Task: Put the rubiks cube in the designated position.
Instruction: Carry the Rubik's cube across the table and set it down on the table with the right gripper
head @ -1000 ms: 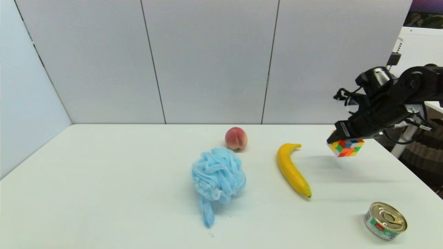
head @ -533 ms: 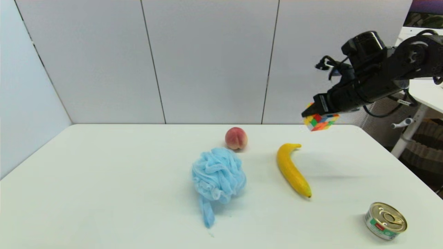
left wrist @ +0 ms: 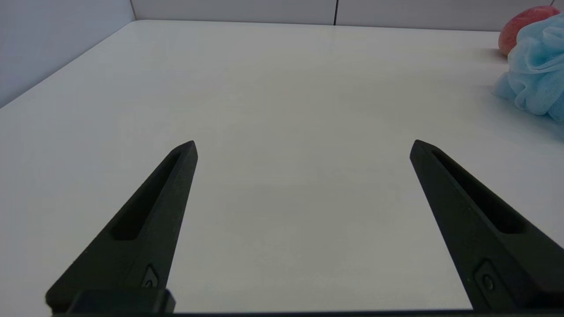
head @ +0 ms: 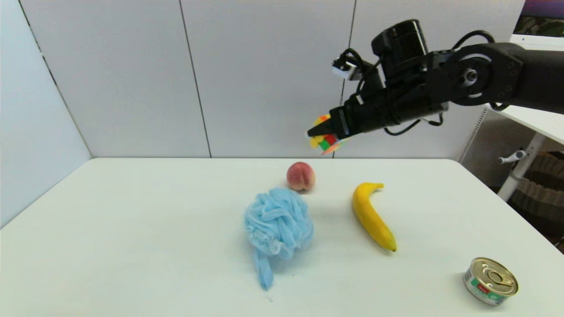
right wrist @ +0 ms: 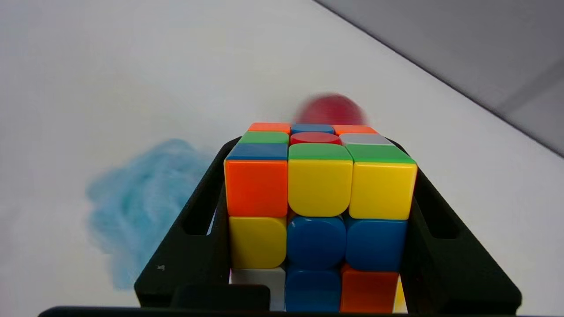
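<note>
Right gripper (head: 324, 134) clamps rubiks cube (head: 325, 141) high above peach (head: 301, 176).

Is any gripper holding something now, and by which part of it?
The right gripper holds the rubiks cube in the air, its fingers pressed against two opposite side faces. The left gripper is open and holds nothing.

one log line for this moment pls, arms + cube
right gripper: shut on rubiks cube, held high above peach | left gripper: open, idle over table
</note>
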Available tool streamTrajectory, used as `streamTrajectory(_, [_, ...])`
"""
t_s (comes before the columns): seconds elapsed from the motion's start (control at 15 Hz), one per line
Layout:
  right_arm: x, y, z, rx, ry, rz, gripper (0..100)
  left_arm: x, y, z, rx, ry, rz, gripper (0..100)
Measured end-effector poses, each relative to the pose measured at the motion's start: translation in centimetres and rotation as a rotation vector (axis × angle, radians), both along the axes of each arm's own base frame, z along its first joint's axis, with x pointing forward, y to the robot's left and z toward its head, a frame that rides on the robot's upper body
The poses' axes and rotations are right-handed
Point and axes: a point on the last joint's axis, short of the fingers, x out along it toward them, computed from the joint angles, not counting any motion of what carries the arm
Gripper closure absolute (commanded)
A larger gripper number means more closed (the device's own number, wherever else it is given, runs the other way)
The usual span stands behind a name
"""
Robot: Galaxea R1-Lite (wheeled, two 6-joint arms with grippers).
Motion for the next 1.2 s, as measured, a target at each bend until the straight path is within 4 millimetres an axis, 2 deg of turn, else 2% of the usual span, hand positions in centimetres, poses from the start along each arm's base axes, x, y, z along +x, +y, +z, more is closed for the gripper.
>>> streamTrajectory(0.27, [0.5,4.5,-1.7,0.035,-0.064,0.093,100,0.0,0.0,0.0,0.000,0.000,0.000,0])
streamTrajectory(0.53, [2.0,7.7,-5.0,0.034,-0.103,0.152,100,0.0,0.0,0.0,0.000,0.001,0.000,0])
streamTrajectory(0.8, [3.5,9.7,-8.2,0.040,-0.134,0.221,100,0.0,0.0,0.0,0.000,0.000,0.000,0])
streamTrajectory(1.2, [5.3,11.0,-10.8,0.074,-0.211,0.245,100,0.0,0.0,0.0,0.000,0.000,0.000,0])
